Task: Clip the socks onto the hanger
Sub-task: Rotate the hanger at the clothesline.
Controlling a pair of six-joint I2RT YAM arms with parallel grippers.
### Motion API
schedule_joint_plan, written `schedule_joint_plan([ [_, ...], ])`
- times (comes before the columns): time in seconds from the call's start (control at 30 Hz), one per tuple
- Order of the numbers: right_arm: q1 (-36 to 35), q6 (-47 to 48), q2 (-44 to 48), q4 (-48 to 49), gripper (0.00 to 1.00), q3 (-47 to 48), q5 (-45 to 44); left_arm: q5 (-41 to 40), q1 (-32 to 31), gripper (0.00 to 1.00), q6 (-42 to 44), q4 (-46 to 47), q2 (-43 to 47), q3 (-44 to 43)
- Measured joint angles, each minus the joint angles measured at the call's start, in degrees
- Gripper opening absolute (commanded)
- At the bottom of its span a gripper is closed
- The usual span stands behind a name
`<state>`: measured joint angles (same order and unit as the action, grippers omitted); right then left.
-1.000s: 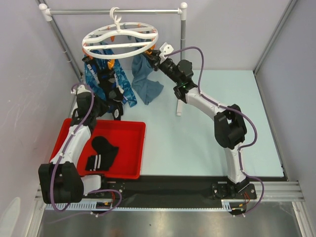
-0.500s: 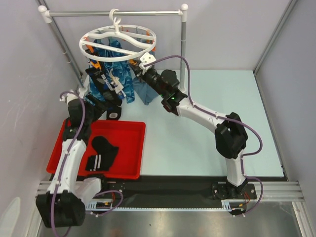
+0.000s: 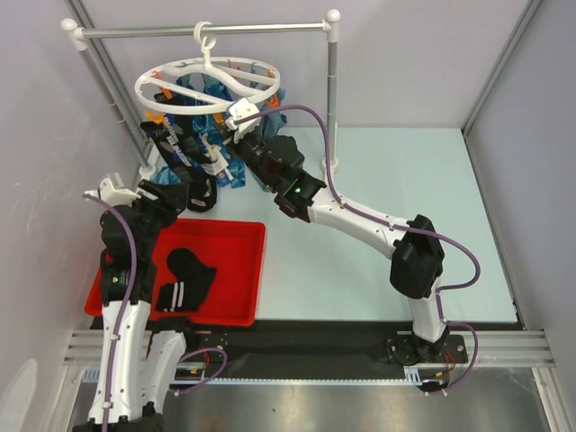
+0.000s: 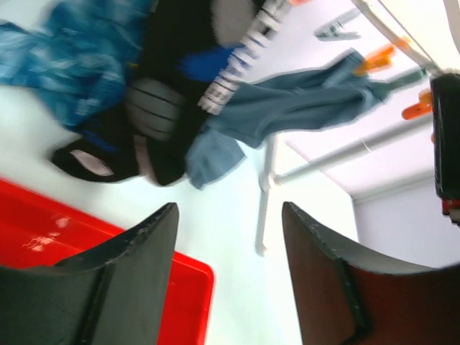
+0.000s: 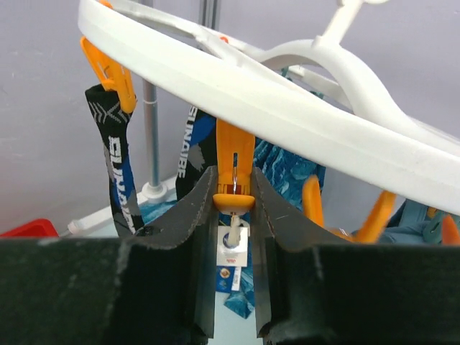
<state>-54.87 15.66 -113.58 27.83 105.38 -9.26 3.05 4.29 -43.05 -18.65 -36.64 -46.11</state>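
Observation:
The white ring hanger (image 3: pixel 207 85) hangs by its hook from the rail, with orange clips round its rim. Black socks with white lettering (image 3: pixel 180 148) hang from its left side. Two more black socks (image 3: pixel 184 279) lie in the red tray (image 3: pixel 243 270). My right gripper (image 3: pixel 239 124) is at the ring's near rim. In the right wrist view it (image 5: pixel 233 183) is shut on an orange clip (image 5: pixel 233 162) under the ring (image 5: pixel 287 100), beside a lettered sock (image 5: pixel 115 165). My left gripper (image 3: pixel 175 196) is open and empty (image 4: pixel 230 215), beside the hanging socks (image 4: pixel 169 108).
The grey rail stand (image 3: pixel 207 30) crosses the back, with one post (image 3: pixel 331 90) behind my right arm. Blue patterned cloth (image 4: pixel 65 65) and a grey-blue cloth (image 4: pixel 287 108) hang from the hanger. A wall stands close on the left.
My right gripper has moved left along the rim, and the hanger has swung left with it. My left arm has risen beside the hanging socks.

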Motion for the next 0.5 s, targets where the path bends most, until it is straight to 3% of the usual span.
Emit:
schedule_joint_plan([
  [0.13,-0.5,-1.1,-0.8,-0.6,0.27,1.8,-1.3,6.4,0.0,0.61,0.1,5.5,-6.2,0.1],
  [0.3,-0.7,-0.8,-1.3,-0.7,0.33,1.9,-1.5,7.1,0.0,0.61,0.7,6.1,-20.1,-4.0],
  [0.5,-0.9,-0.6,-1.3,-0.8,0.55,1.6,-1.1,4.2,0.2,0.61,1.5,6.4,-31.8,-8.9],
])
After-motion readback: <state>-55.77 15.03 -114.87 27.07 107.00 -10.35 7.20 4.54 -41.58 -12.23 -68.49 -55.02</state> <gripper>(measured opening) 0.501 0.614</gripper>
